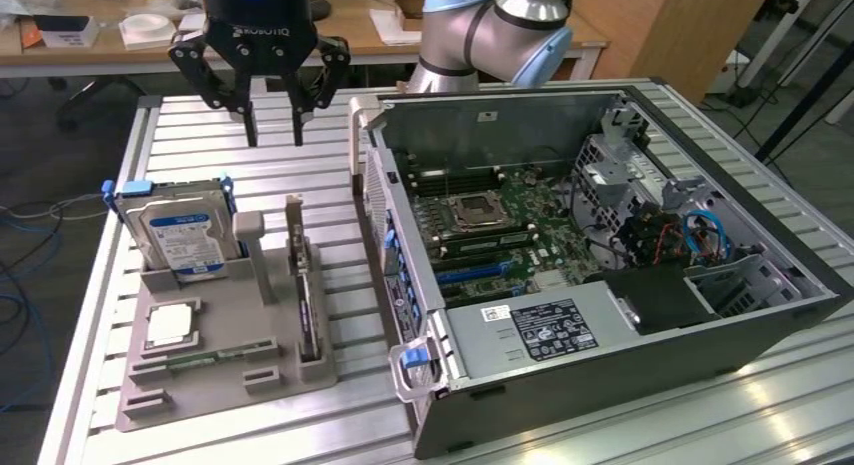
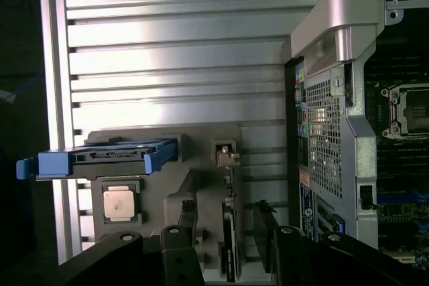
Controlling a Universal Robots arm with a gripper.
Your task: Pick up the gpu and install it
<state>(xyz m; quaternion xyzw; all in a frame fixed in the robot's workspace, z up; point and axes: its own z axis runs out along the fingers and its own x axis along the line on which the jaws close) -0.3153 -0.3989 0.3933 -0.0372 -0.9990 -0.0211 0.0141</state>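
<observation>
We are hovering the gripper point(image 1: 274, 135), fingers spread and empty, over the table point(image 1: 187, 175) while the gpu point(image 1: 306, 285) is standing edge-up in its grey holder point(image 1: 214, 380), presumably kept upright for grasping.

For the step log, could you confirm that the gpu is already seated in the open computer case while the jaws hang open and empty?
Not quite: the exterior view shows the gpu standing on edge in the grey holder beside the computer case, not seated inside. The gripper does hang with jaws open and empty.
</observation>
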